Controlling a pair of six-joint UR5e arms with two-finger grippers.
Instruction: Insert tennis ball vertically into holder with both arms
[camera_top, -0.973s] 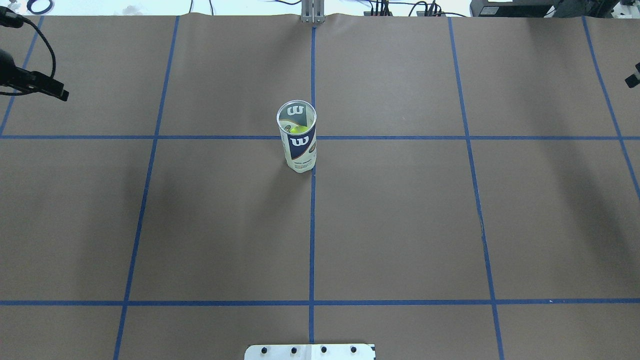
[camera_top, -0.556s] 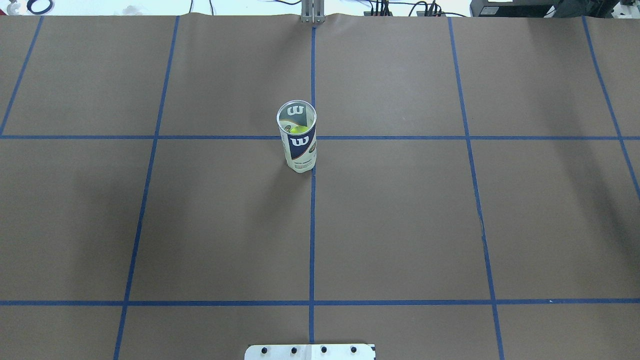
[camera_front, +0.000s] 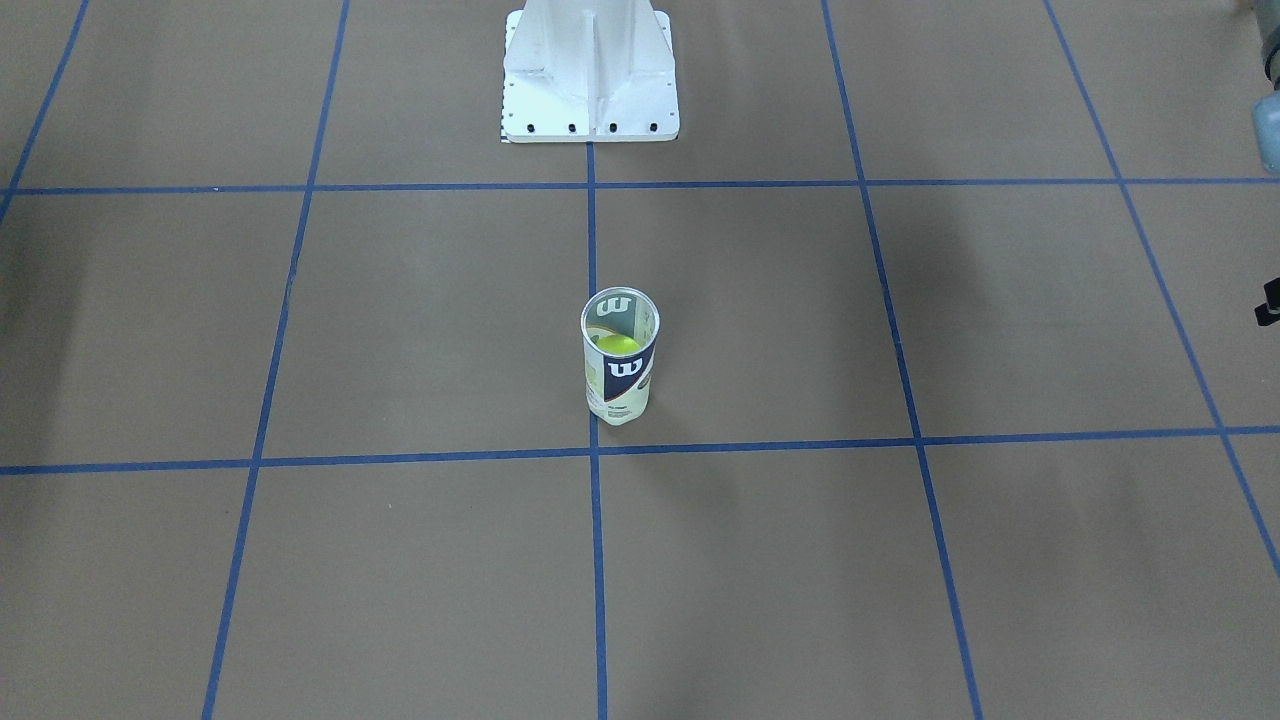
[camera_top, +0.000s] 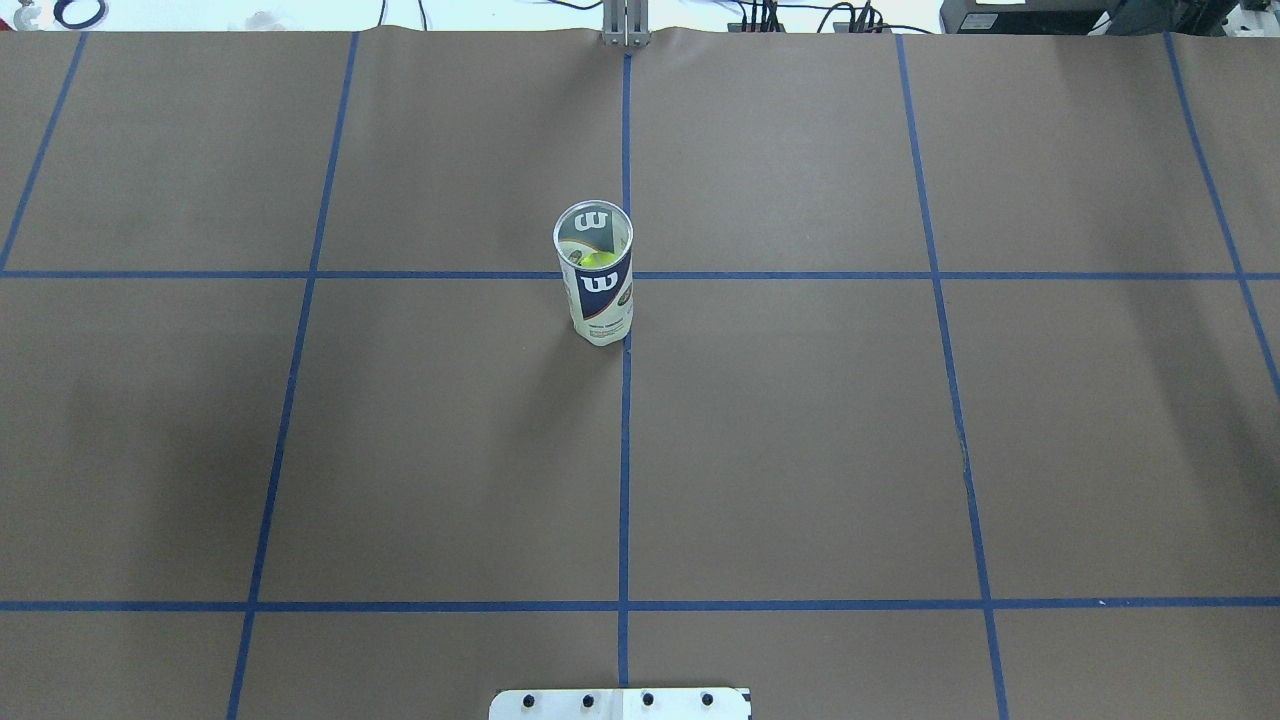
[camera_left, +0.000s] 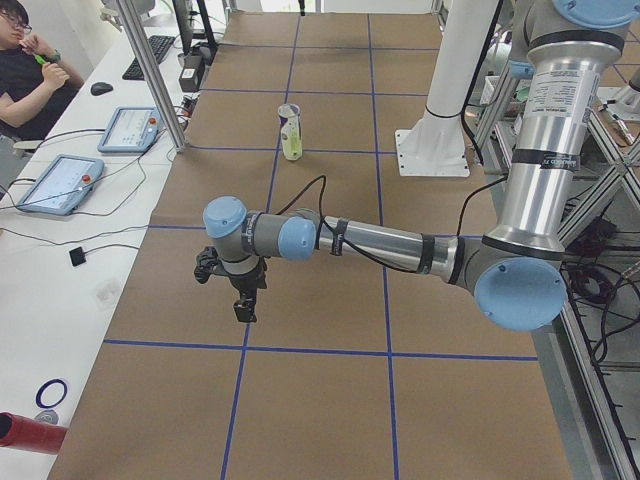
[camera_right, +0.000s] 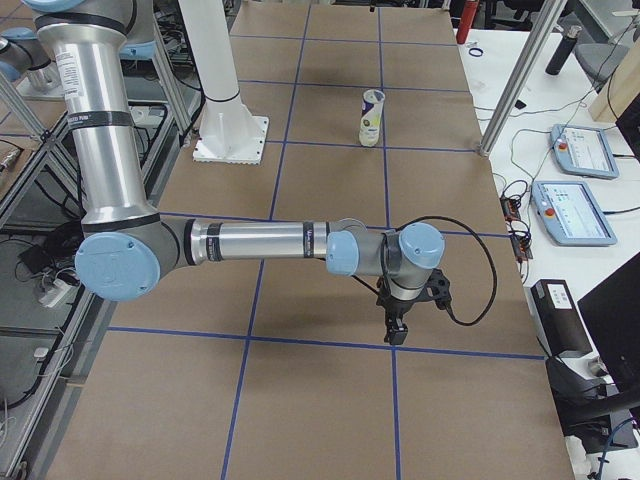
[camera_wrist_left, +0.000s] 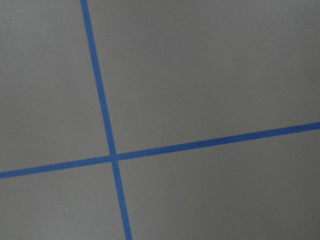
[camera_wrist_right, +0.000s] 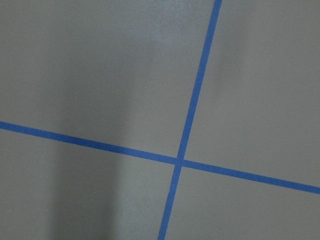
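Note:
The holder, a clear can with a navy and white Wilson label, stands upright near the table's centre line. It also shows in the front view. The tennis ball sits inside it, seen through the open top, and also in the front view. My left gripper hangs over the table far to the left of the can. My right gripper hangs far to the right of it. Both show only in the side views, and both are open. Both wrist views show only brown paper and blue tape.
The table is covered in brown paper with a blue tape grid. The white pedestal base stands at the robot's side. Tablets and a seated person are beyond the far edge.
The black tips of both arms at the left and right edges of the overhead view have withdrawn out of that view. The can and ball have not moved.

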